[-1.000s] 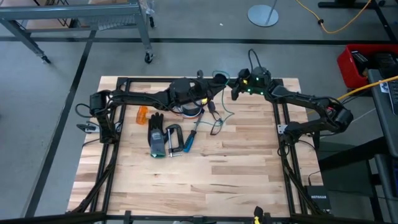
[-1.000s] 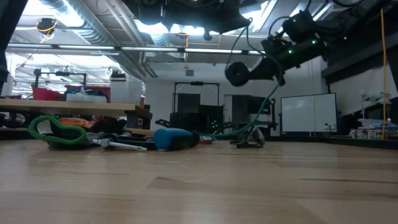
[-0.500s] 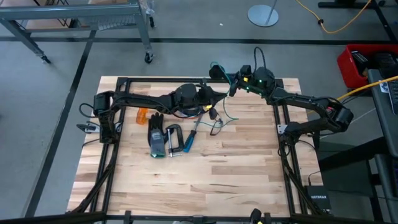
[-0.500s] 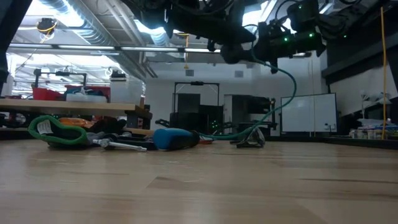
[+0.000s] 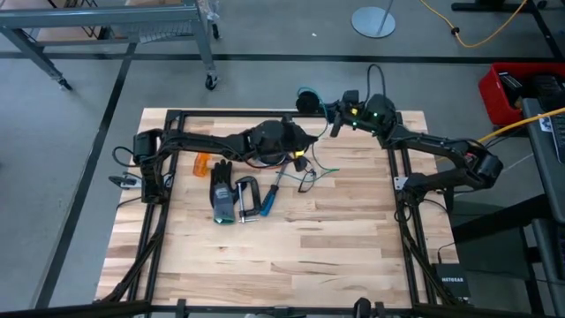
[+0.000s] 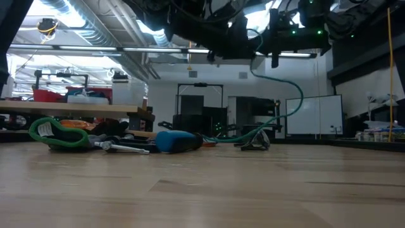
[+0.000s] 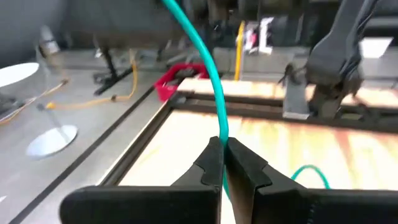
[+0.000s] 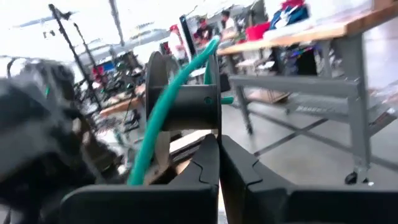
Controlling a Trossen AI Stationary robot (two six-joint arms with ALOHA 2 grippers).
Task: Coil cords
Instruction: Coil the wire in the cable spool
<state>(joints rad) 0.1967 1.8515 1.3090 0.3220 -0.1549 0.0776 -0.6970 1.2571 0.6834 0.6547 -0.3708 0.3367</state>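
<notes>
The thin teal cord [image 6: 292, 95] runs from a black spool [image 8: 186, 99] to my left gripper [image 7: 222, 149], which is shut on it. From there it sags in a loop to the table [image 5: 328, 168]. My right gripper [image 8: 219, 142] is shut and carries the spool [image 5: 307, 97] above the table's far edge. My left gripper [image 5: 303, 146] hangs just near of it. Black cords [image 5: 306, 181] lie on the table by the teal cord's resting end. Both grippers show at the top of the low view. My left gripper pinches a mid-length stretch of the teal cord [image 7: 219, 127] between its two fingertips, a single strand. The fingers reach roughly level from the table's left. The cord rises from them toward the spool and hangs slack below them down to the table. My right gripper is shut just under the spool's hub [image 8: 199, 115]; its own fingertips hide the exact place of contact. The fingers reach about level, from the table's right. The spool is lifted clear of the table, with the teal cord [image 8: 158, 118] leading off it.
A blue-handled screwdriver [image 5: 275, 187], a clamp [image 5: 247, 199], a black-and-green glove [image 5: 221, 190] and an orange piece [image 5: 202, 162] lie left of the cords. A tape roll [image 5: 272, 159] sits under my left arm. The near half of the table [image 5: 291, 256] is bare wood.
My right gripper has risen and tipped up to level, carrying the spool toward the far edge. My left gripper has sunk a little and tipped lower. The teal cord between them and the table has sunk into a lower, slacker hanging loop.
</notes>
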